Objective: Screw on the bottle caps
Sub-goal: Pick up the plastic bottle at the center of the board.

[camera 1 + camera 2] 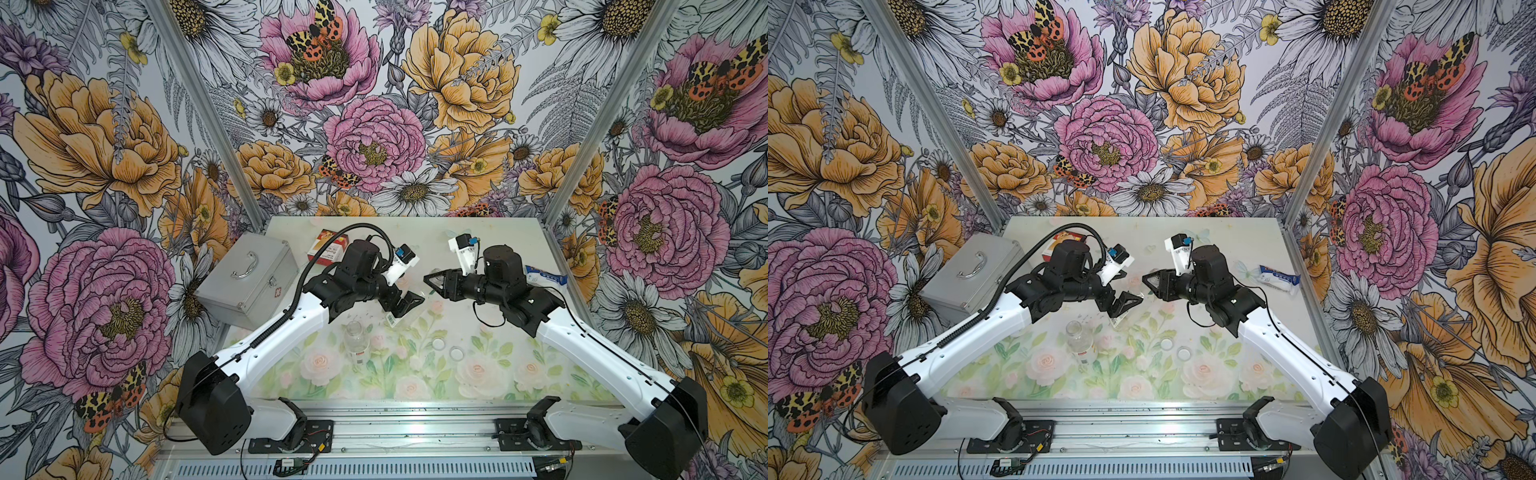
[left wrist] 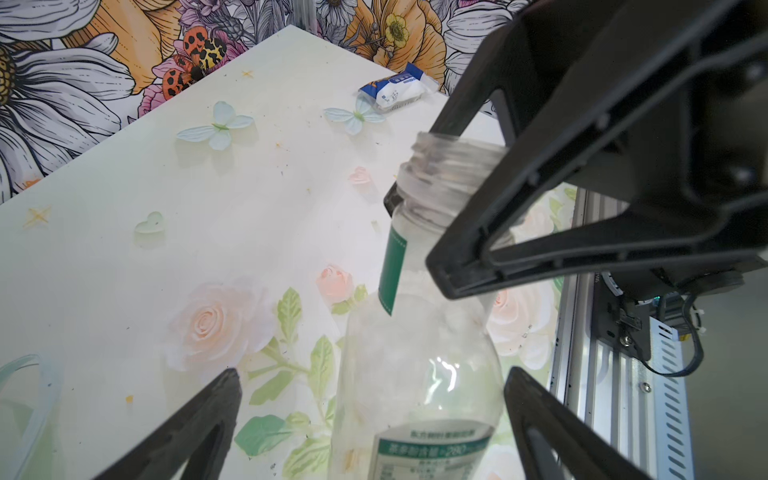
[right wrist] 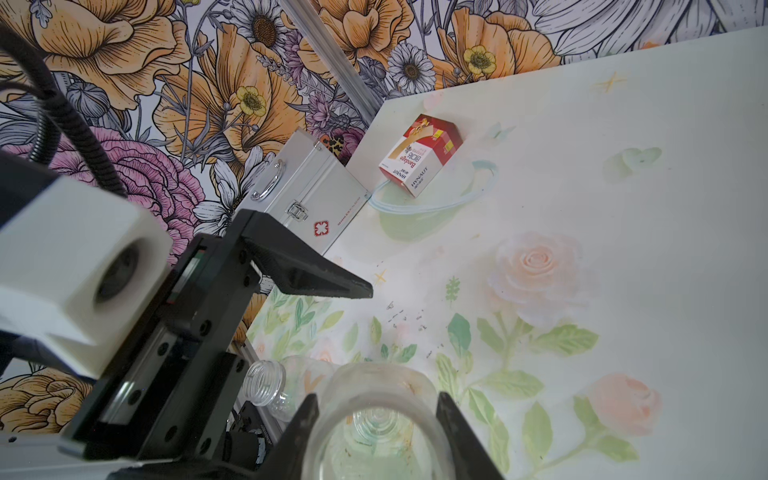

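A clear bottle (image 2: 419,345) with a white-and-green label hangs tilted over the table between both arms. My right gripper (image 3: 377,398) is shut on its bare threaded neck (image 2: 449,166), and the right wrist view looks down into the open mouth. My left gripper (image 2: 372,374) is open around the bottle's body, its fingers (image 2: 216,407) set wide. The second clear bottle (image 1: 356,340), red-labelled and uncapped, sits on the table under the left arm. Two white bottle caps (image 1: 438,344) (image 1: 456,354) lie on the table below the right gripper (image 1: 432,281).
A silver case (image 1: 249,282) stands at the table's left edge. A red-and-white bandage box (image 1: 326,245) lies behind the left arm. A blue-and-white packet (image 1: 544,278) lies by the right wall. The arm-base rail (image 1: 395,432) runs along the front.
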